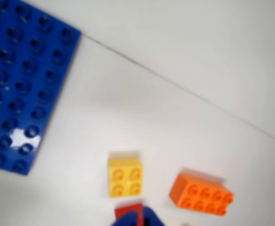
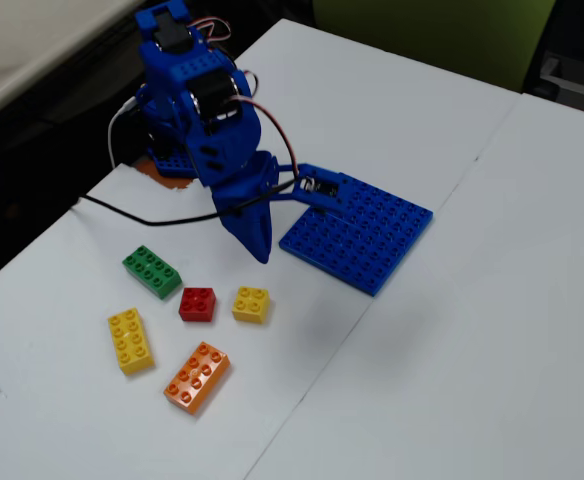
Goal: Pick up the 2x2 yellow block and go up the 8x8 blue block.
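White table point(image 2: 452, 330), seam line running across it. Red brick point(image 2: 197, 303) sits near the middle of the fixed view. Green brick point(image 2: 152, 271) farther left. Long yellow brick point(image 2: 130, 340) and orange brick point(image 2: 198, 376) nearest, apart.

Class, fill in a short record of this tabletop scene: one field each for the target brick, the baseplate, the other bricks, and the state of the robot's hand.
target: 2x2 red block, flat on the table, left of the small yellow brick in the fixed view
baseplate: 8x8 blue block, flat, nothing on it
other bricks: green brick, small yellow brick, long yellow brick, orange brick
hand: hand points down above the bricks, holds nothing; open or shut unclear
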Controlling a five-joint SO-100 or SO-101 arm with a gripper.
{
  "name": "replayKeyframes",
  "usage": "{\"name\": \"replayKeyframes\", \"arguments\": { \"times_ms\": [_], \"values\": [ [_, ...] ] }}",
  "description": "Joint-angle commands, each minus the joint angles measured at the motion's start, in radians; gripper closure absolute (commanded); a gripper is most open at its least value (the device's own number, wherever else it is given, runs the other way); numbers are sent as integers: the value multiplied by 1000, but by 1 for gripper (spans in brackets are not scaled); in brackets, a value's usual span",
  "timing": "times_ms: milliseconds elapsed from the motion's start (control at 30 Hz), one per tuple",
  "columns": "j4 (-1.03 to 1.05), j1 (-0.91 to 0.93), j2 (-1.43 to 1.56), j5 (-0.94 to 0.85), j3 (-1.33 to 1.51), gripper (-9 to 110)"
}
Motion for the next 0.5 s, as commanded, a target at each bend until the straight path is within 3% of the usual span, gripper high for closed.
{"name": "replayKeyframes", "arguments": {
  "times_ms": [0, 467],
  "values": [
    [-25, 21, -18, -11, -41, 100],
    [-8, 61, -118, -132, -31, 84]
  ]
}}
